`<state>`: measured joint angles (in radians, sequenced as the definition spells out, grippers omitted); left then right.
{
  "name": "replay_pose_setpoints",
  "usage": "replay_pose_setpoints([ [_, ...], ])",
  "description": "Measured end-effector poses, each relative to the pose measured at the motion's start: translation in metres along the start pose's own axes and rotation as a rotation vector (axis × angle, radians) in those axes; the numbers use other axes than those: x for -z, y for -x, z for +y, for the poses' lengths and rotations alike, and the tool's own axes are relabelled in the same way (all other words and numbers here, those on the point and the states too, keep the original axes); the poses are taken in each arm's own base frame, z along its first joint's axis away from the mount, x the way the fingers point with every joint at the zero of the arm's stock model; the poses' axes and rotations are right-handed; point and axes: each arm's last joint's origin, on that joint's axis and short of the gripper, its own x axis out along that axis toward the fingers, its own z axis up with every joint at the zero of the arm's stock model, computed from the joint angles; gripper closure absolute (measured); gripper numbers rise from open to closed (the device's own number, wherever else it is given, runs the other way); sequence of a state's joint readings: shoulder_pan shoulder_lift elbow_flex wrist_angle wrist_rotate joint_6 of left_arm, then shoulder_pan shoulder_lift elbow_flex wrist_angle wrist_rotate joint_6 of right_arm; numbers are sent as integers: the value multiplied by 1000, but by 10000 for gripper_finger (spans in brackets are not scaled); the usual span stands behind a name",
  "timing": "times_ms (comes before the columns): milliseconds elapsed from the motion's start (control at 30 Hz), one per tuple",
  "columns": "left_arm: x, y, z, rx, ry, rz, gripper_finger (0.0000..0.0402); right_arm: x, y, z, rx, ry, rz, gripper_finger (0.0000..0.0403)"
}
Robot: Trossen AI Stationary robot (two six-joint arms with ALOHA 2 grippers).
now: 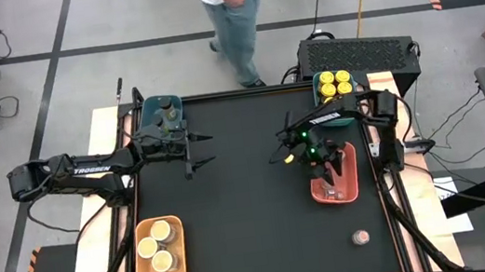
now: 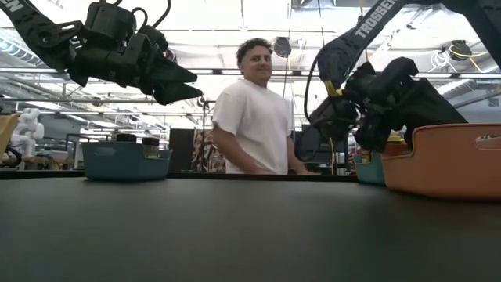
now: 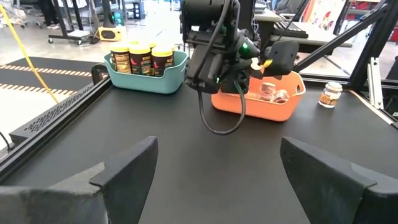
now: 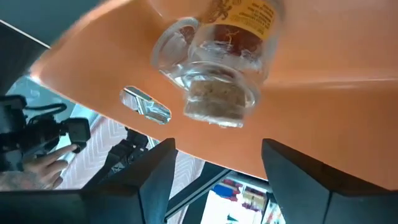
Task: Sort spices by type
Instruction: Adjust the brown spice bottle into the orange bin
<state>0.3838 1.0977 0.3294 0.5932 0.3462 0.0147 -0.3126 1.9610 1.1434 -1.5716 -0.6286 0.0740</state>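
hovering right gripper (image 1: 329,173), fingers apart, over orange tray (image 1: 351,189); left gripper (image 1: 199,151) apart too, idle. next, better to approach stray jar (image 1: 360,237) near-right from straight above.

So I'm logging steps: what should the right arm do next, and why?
Probably lift clear and head for the lone jar on the table: the right end effector is open over the orange tray, jars already lying inside.

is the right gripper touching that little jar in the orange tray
Apart. Right wrist view shows the open right gripper with the small jar lying ahead in the orange tray.
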Motion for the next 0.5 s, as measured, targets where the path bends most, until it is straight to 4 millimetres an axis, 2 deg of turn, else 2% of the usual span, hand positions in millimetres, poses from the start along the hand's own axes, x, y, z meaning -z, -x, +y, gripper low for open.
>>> replay_pose_setpoints([
  [167,0,0,0,0,0,0,61,12,14,9,-4,3,-78,175],
  [333,0,0,0,0,1,-1,61,36,27,24,12,-31,-185,177],
  [500,0,0,0,0,1,-1,61,64,22,41,134,-31,-278,177],
])
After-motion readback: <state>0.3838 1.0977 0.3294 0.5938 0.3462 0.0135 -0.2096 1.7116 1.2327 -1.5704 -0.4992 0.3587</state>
